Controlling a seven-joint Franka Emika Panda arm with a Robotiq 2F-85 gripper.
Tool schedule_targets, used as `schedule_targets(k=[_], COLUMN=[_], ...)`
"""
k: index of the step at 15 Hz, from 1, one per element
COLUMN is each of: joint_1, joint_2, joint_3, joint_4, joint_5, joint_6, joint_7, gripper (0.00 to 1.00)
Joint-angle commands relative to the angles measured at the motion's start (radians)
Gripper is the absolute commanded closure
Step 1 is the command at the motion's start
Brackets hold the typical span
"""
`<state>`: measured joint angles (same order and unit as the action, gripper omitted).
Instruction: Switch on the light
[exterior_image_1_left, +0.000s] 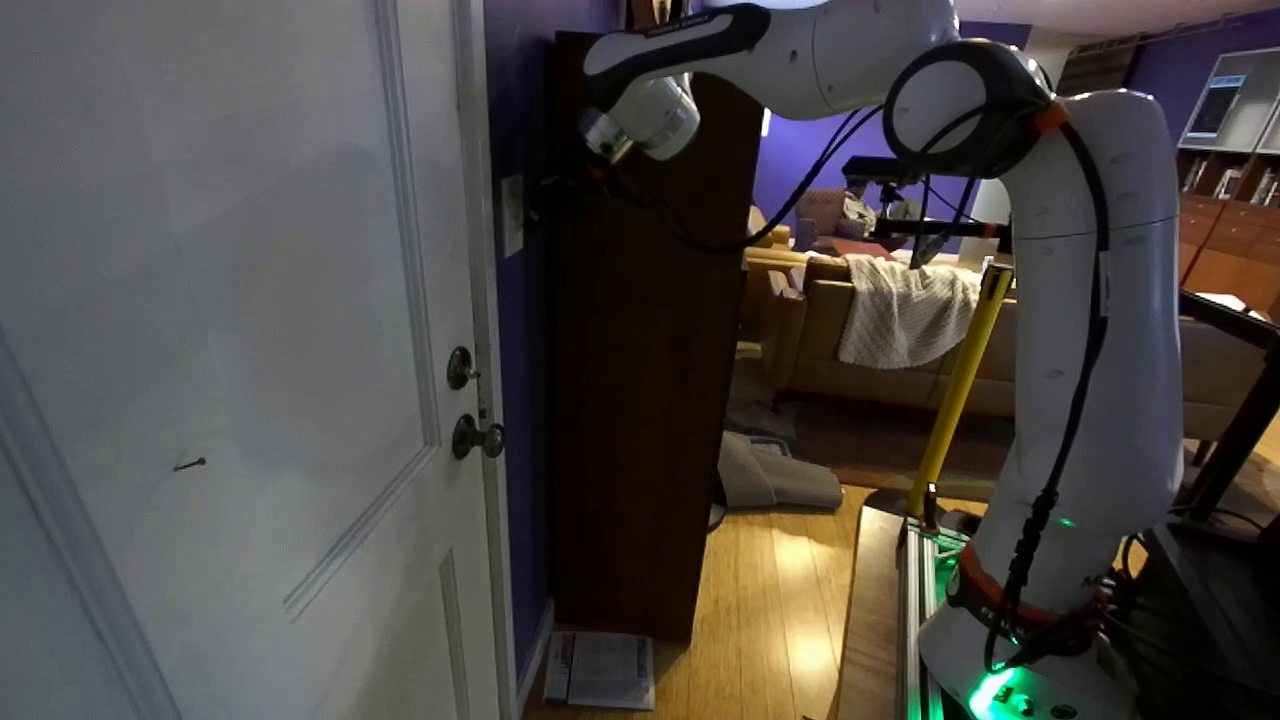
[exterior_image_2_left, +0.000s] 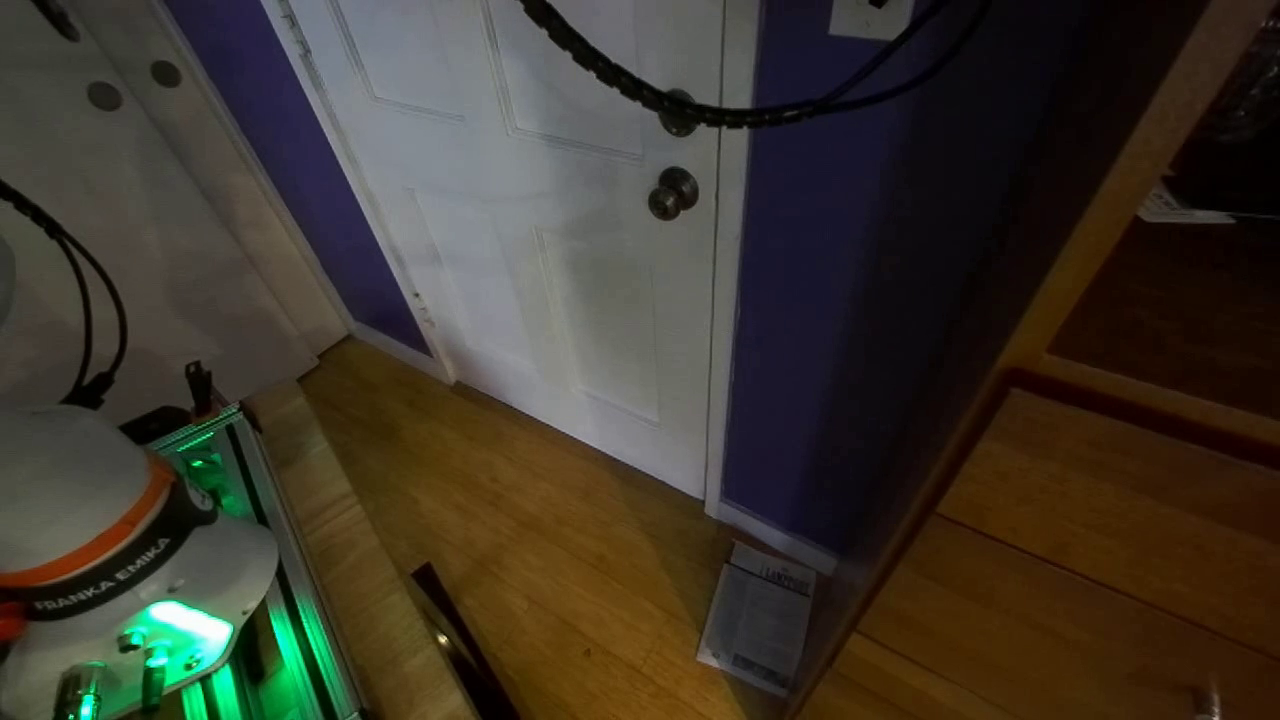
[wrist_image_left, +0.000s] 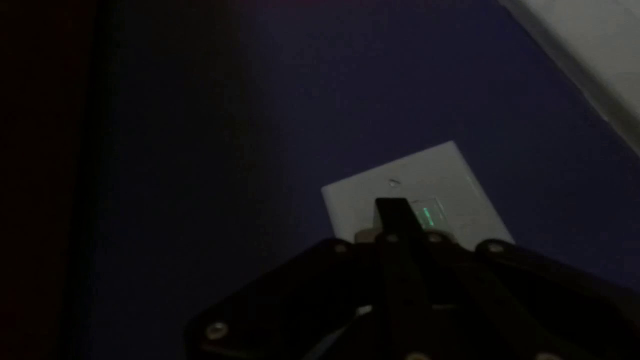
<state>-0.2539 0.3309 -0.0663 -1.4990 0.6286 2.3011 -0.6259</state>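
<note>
The light switch is a white wall plate (wrist_image_left: 450, 175) in the wrist view, tilted in the picture, with a small switch insert (wrist_image_left: 429, 215) that shows a green glowing line. The plate also shows in both exterior views, edge-on on the purple wall (exterior_image_1_left: 512, 215) in one and cut off at the top edge (exterior_image_2_left: 855, 18) in the other. My gripper (wrist_image_left: 392, 205) is shut and empty, its dark fingertips in front of the plate, beside the green line, covering its lower part. In an exterior view the gripper (exterior_image_1_left: 548, 198) is a dark shape close to the plate. I cannot tell whether it touches. No lamp is in view.
A white door (exterior_image_1_left: 300, 300) with a metal knob (exterior_image_1_left: 478, 437) and lock (exterior_image_1_left: 461, 368) stands beside the plate. A tall dark cabinet (exterior_image_1_left: 640, 400) stands close on the other side. A newspaper (exterior_image_1_left: 600, 670) lies on the floor. Black cables (exterior_image_2_left: 700, 112) hang from the arm.
</note>
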Motion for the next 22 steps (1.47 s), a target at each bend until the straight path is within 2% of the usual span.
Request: schedule_targets(k=[1,6,11,12,13,14,17,22], joint_1=[-0.031,-0.036,-0.023,-0.023,-0.019,-0.019,-0.011,0.018], joint_2=[0.035,0.043,-0.024,-0.036,-0.054,-0.068,-0.135,-0.268], joint_3=[0.031,0.034,0.001,-0.003,-0.008,-0.011,-0.018,-0.025], joint_4=[0.041,0.047,-0.011,-0.018,-0.038,-0.047,-0.121,-0.302], joint_5=[0.044,0.049,-0.101,-0.132,-0.164,-0.185,-0.228,-0.301], joint_6=[-0.002,-0.009,-0.163,-0.207,-0.227,-0.258,-0.329,-0.332], joint_7=[0.014,0.035,0.167,0.191,0.215,0.229,0.235,0.207], gripper=[1.0,1.0,1.0,0.74,0.73,0.67,0.45,0.07])
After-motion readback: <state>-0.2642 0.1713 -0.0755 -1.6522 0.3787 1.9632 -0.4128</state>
